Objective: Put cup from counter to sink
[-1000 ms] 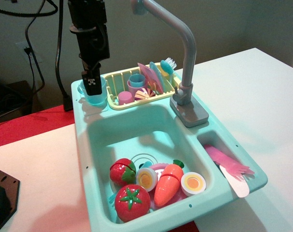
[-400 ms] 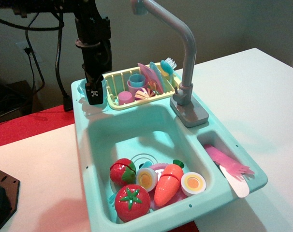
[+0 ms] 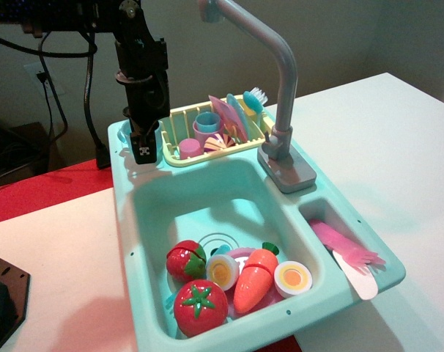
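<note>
The light-blue translucent cup (image 3: 125,134) stands on the mint-teal counter (image 3: 128,167) at the back left corner ledge of the sink unit. Only parts of its left and right sides show, because the gripper covers the rest. My gripper (image 3: 143,147) hangs straight down over the cup, with its tagged black finger in front of the cup and low at the ledge. The frame does not show whether the jaws are closed on the cup. The sink (image 3: 207,202) lies in front of it, with the back half of its floor bare.
A tomato (image 3: 200,306), a strawberry (image 3: 185,260), a carrot (image 3: 253,279) and egg halves fill the sink's front. A yellow dish rack (image 3: 179,160) stands to the right of the cup. The grey faucet (image 3: 284,81) rises behind the sink. A pink fork (image 3: 348,251) lies in the side compartment.
My gripper has come down over the cup, so it now hides most of the cup. The cup stays on the ledge.
</note>
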You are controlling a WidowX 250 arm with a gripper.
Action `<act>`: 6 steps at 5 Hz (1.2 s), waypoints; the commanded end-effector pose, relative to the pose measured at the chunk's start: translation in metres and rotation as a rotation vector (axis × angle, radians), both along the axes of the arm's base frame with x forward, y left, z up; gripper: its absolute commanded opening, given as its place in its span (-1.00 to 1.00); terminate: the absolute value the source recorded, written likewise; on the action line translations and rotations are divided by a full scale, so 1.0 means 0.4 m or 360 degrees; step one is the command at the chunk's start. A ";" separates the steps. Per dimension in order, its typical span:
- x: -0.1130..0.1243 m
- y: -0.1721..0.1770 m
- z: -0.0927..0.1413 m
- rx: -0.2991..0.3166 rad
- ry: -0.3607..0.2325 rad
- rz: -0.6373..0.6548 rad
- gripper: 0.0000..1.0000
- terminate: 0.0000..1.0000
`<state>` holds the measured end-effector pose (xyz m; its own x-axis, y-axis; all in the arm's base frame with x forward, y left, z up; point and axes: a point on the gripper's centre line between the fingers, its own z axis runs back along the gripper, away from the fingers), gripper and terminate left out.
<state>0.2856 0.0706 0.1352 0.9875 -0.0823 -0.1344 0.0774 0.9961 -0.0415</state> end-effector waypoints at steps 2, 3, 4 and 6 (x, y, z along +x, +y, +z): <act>0.000 0.007 0.054 0.0023 -0.0133 0.0009 -1.00 -1.00; 0.002 0.011 0.058 0.0028 -0.0153 0.0008 -1.00 -1.00; 0.012 0.013 0.067 0.0039 -0.0203 -0.0014 -1.00 -1.00; 0.085 -0.099 0.090 -0.0011 -0.0308 -0.0218 -1.00 -1.00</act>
